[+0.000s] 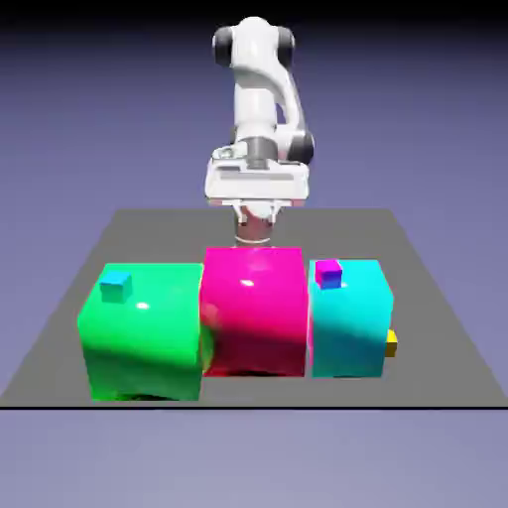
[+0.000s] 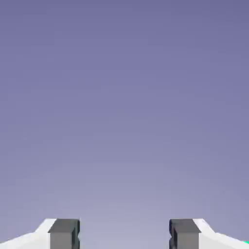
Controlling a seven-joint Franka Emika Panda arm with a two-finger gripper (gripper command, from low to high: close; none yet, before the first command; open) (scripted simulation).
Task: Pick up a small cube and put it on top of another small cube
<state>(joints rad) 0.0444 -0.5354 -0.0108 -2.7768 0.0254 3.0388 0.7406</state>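
Note:
A tiny yellow-orange small cube point(image 1: 391, 343) peeks out on the table behind the big cyan block's point(image 1: 347, 317) lower corner, at the exterior view's right; most of it is hidden. My gripper point(image 1: 255, 230) hangs above and behind the big magenta block point(image 1: 253, 310), which doesn't hide its fingertips in that view. In the hand view the gripper point(image 2: 124, 236) is open: two grey fingertips point(image 2: 64, 234) stand wide apart with only plain backdrop between them. It holds nothing.
Three big blocks stand in a row near the table's front edge: green point(image 1: 141, 332), magenta, cyan. A tiny blue cube point(image 1: 116, 286) sits on the green block and a tiny magenta-purple cube point(image 1: 328, 273) on the cyan one. Grey table point(image 1: 437, 327) surrounds them.

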